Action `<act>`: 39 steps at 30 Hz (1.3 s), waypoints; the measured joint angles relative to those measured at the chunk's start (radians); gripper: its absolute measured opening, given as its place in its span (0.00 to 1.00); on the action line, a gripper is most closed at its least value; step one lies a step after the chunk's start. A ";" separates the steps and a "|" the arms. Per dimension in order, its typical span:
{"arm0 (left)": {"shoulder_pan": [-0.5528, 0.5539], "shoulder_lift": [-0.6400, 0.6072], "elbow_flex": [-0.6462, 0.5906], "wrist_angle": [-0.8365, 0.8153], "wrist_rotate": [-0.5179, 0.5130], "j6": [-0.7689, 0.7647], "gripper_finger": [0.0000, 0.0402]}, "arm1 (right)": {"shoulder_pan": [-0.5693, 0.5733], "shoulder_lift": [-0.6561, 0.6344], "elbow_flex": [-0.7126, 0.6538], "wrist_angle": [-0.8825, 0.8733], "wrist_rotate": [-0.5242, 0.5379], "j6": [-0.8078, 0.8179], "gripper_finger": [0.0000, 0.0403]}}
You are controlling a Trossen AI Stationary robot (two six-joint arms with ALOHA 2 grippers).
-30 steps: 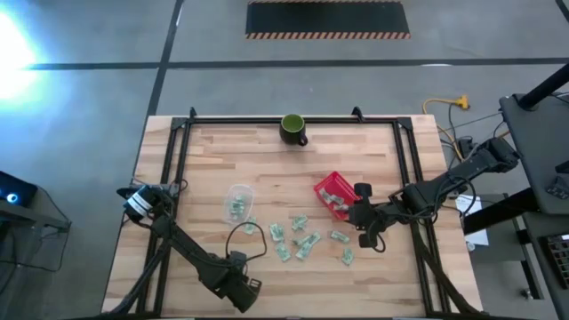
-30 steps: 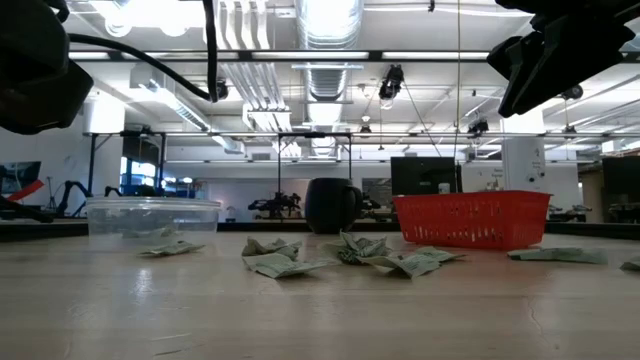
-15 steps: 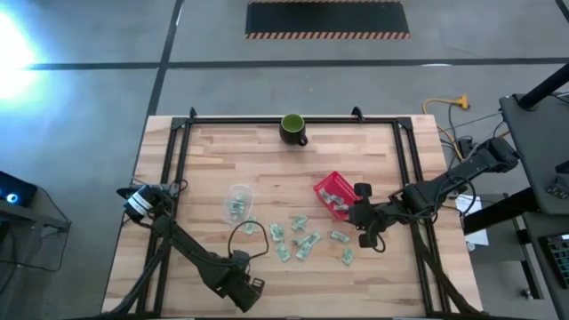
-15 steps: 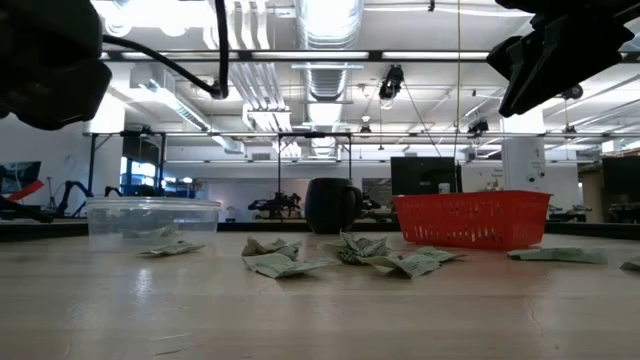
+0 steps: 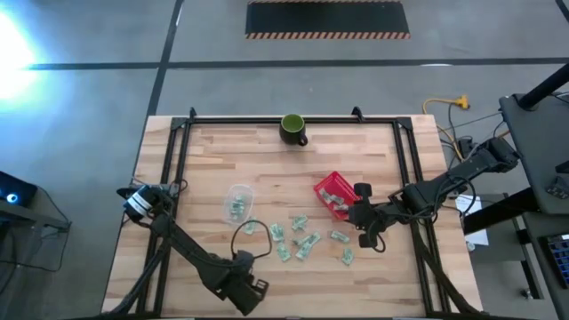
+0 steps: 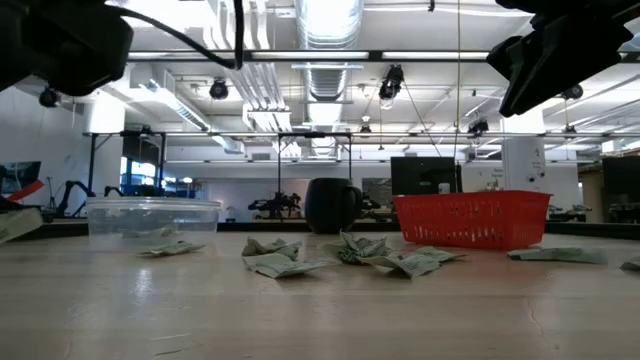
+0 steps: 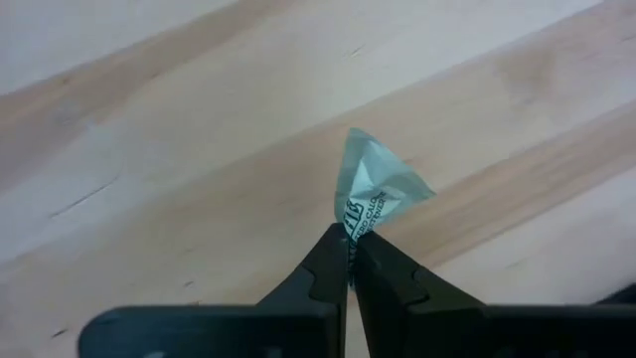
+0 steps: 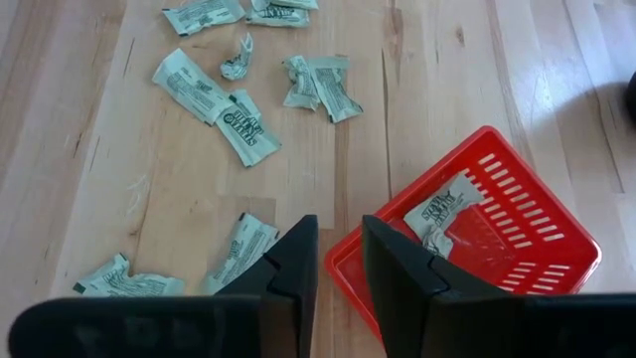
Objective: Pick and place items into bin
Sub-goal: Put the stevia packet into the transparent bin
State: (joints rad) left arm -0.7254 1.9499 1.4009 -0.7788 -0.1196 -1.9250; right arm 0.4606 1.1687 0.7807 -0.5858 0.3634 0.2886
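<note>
**One packet pinched, lots more to pick up**

Down at the near edge of the table [image 5: 373,151], away from the pile: the left gripper [image 7: 350,249], squeezed shut on one green-and-white packet [image 7: 378,189]. Held by just a corner, so sticking up past the tips like a little flag. A thin grip, good for lifting a flat thing off the wood, but easy to lose with a shake.

Over by the red bin [image 8: 556,249]: the right gripper [image 8: 340,234], hanging above the bin's near rim. Fingers a little apart, nothing between them. A good spot for letting go of things, right over the edge. Already inside the bin: one crumpled packet [image 8: 444,211], maybe more, hard to tell from up high.

In the middle of the table, between both arms: the loose packets [image 5: 298,240], lying flat and spread out, easy to reach from either side. More packets in a clear tub [image 5: 237,201] on the left side. At the far edge, out of the way: a dark green mug [image 5: 292,129], not for the bin.

Next job, by the look of it: carrying the pinched packet across to the red bin, well apart from here.
</note>
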 joint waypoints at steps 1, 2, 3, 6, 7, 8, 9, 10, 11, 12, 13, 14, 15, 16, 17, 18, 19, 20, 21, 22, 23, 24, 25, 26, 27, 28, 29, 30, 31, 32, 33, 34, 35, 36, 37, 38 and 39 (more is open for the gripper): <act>0.000 0.000 0.005 0.000 -0.008 0.007 0.00 | 0.000 0.000 0.000 0.000 0.000 0.000 0.18; 0.002 0.000 0.009 -0.001 -0.020 0.019 0.00 | 0.000 0.000 0.000 0.000 0.000 0.000 0.18; 0.004 0.000 0.013 -0.001 -0.031 0.027 0.00 | 0.000 0.000 0.000 0.001 0.000 0.000 0.18; 0.009 0.000 0.029 -0.003 -0.080 0.057 0.00 | 0.000 0.000 0.000 0.002 0.000 0.000 0.19; 0.011 0.000 0.036 -0.003 -0.102 0.071 0.00 | 0.000 0.000 0.000 0.003 0.000 0.001 0.18; 0.014 0.000 0.043 -0.003 -0.123 0.084 0.00 | 0.000 0.000 0.000 0.004 0.000 0.004 0.18; 0.019 0.000 0.051 -0.003 -0.145 0.102 0.00 | 0.000 0.000 0.000 0.008 0.000 0.007 0.18; 0.023 0.000 0.060 -0.004 -0.165 0.124 0.00 | 0.000 0.000 0.000 0.013 0.000 0.012 0.17; 0.027 0.000 0.069 -0.003 -0.189 0.148 0.00 | 0.000 0.000 0.000 0.021 0.000 0.016 0.17; 0.031 0.000 0.078 -0.005 -0.211 0.169 0.00 | 0.000 0.000 0.000 0.029 0.000 0.020 0.17; 0.037 -0.001 0.087 -0.010 -0.232 0.186 0.00 | 0.000 0.000 0.000 0.034 0.000 0.023 0.17; 0.043 -0.001 0.095 -0.018 -0.249 0.206 0.00 | 0.000 0.000 0.000 0.039 0.000 0.023 0.17; 0.050 -0.002 0.101 -0.024 -0.265 0.229 0.00 | 0.000 0.000 0.000 0.044 0.000 0.023 0.17; 0.057 -0.002 0.107 -0.026 -0.279 0.253 0.00 | 0.000 0.000 0.000 0.049 0.000 0.025 0.18; 0.065 -0.002 0.112 -0.026 -0.290 0.276 0.00 | 0.000 0.000 0.000 0.051 0.000 0.028 0.18; 0.072 -0.003 0.116 -0.025 -0.301 0.300 0.00 | 0.000 0.000 0.000 0.050 0.000 0.035 0.18; 0.081 -0.004 0.118 -0.026 -0.313 0.322 0.00 | 0.000 0.000 0.000 0.050 0.000 0.045 0.19; 0.089 -0.005 0.122 -0.026 -0.322 0.343 0.00 | 0.000 0.000 0.000 0.050 0.000 0.050 0.19; 0.099 -0.006 0.124 -0.026 -0.334 0.366 0.00 | 0.000 0.000 0.000 0.050 0.000 0.052 0.19; 0.108 -0.007 0.125 -0.028 -0.341 0.387 0.00 | 0.000 0.000 0.000 0.050 -0.001 0.053 0.19; 0.119 -0.009 0.127 -0.036 -0.348 0.411 0.00 | 0.000 0.000 0.000 0.050 -0.002 0.054 0.19; 0.131 -0.011 0.127 -0.044 -0.353 0.434 0.00 | 0.000 0.000 0.000 0.050 -0.003 0.058 0.19; 0.143 -0.015 0.128 -0.049 -0.354 0.460 0.00 | 0.000 0.000 0.000 0.050 -0.003 0.066 0.19; 0.156 -0.020 0.128 -0.054 -0.354 0.487 0.00 | 0.000 0.000 0.000 0.050 -0.003 0.072 0.19; 0.168 -0.025 0.128 -0.065 -0.354 0.509 0.00 | 0.000 0.000 0.000 0.050 -0.003 0.078 0.18; 0.182 -0.033 0.128 -0.086 -0.354 0.527 0.00 | 0.000 0.000 0.000 0.050 -0.003 0.085 0.18; 0.196 -0.038 0.128 -0.108 -0.354 0.543 0.00 | 0.000 0.000 0.000 0.050 -0.004 0.094 0.17; 0.211 -0.045 0.129 -0.126 -0.354 0.555 0.00 | 0.000 0.000 0.000 0.050 -0.005 0.101 0.17; 0.224 -0.053 0.129 -0.151 -0.354 0.568 0.00 | 0.000 0.000 0.000 0.051 -0.005 0.104 0.17; 0.238 -0.059 0.129 -0.179 -0.354 0.576 0.00 | 0.000 0.000 0.000 0.050 -0.006 0.105 0.17; 0.252 -0.067 0.128 -0.206 -0.353 0.580 0.00 | 0.000 0.000 0.000 0.051 -0.006 0.105 0.17; 0.265 -0.074 0.128 -0.232 -0.353 0.581 0.00 | 0.000 0.000 0.000 0.052 -0.006 0.105 0.17; 0.277 -0.082 0.128 -0.260 -0.351 0.581 0.00 | 0.000 0.000 0.000 0.052 -0.006 0.105 0.18; 0.289 -0.089 0.128 -0.291 -0.349 0.581 0.00 | 0.000 0.000 0.000 0.054 -0.005 0.105 0.18; 0.299 -0.096 0.129 -0.320 -0.349 0.581 0.00 | 0.000 0.000 0.000 0.055 -0.006 0.105 0.18; 0.309 -0.102 0.128 -0.347 -0.347 0.581 0.00 | 0.000 0.000 0.000 0.056 -0.006 0.105 0.19; 0.318 -0.109 0.129 -0.375 -0.347 0.581 0.00 | 0.000 0.000 0.000 0.056 -0.006 0.105 0.19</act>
State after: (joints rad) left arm -0.4078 1.8411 1.5295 -1.1539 -0.4662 -1.3438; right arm 0.4606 1.1687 0.7807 -0.5302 0.3576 0.3939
